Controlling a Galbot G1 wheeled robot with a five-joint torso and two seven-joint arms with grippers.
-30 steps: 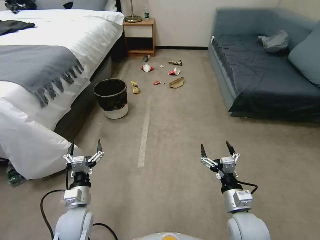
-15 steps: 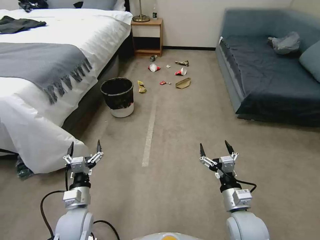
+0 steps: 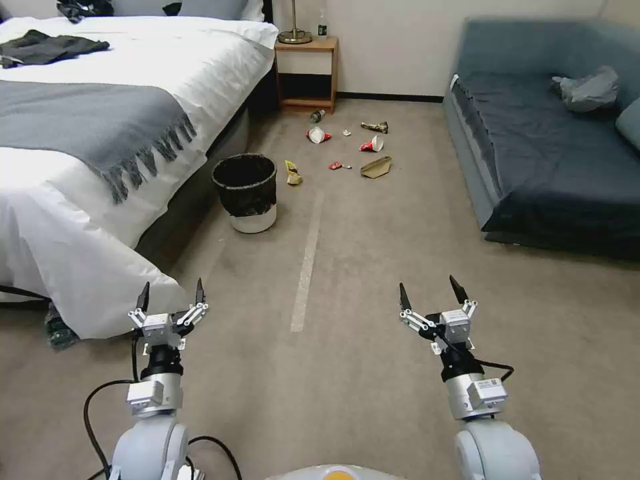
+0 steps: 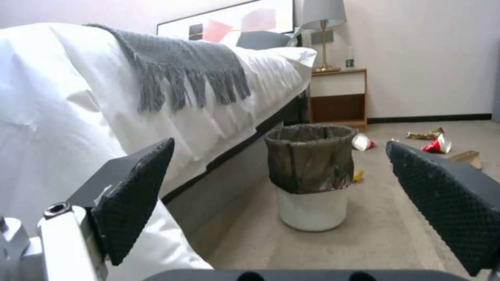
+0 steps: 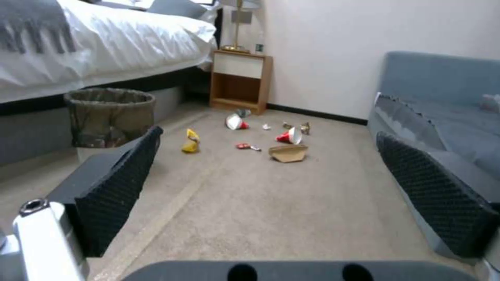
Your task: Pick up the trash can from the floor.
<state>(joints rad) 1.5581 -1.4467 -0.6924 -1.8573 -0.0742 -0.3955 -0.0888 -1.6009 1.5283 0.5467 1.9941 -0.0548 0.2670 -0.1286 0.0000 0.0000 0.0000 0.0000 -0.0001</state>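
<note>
Two pincers hang low in the head view, the left pincer (image 3: 169, 295) at lower left and the right pincer (image 3: 430, 295) at lower right, each with its fingers spread wide and nothing between them. The trash can (image 3: 245, 193) stands upright on the floor (image 3: 373, 267) left of the frame's centre, just beside the bed (image 3: 100, 140), with its black liner folded over the rim and the white base showing beneath. In the left wrist view the trash can (image 4: 311, 175) sits between the two open fingers but well ahead of them, out of reach. A pale strip of tape (image 3: 307, 259) runs along the carpet to the right of it, and scraps of litter (image 3: 347, 143) lie farther up the frame. By my reading, nothing of the pick-up is done: the approach, the grasp and the lift are all left.
</note>
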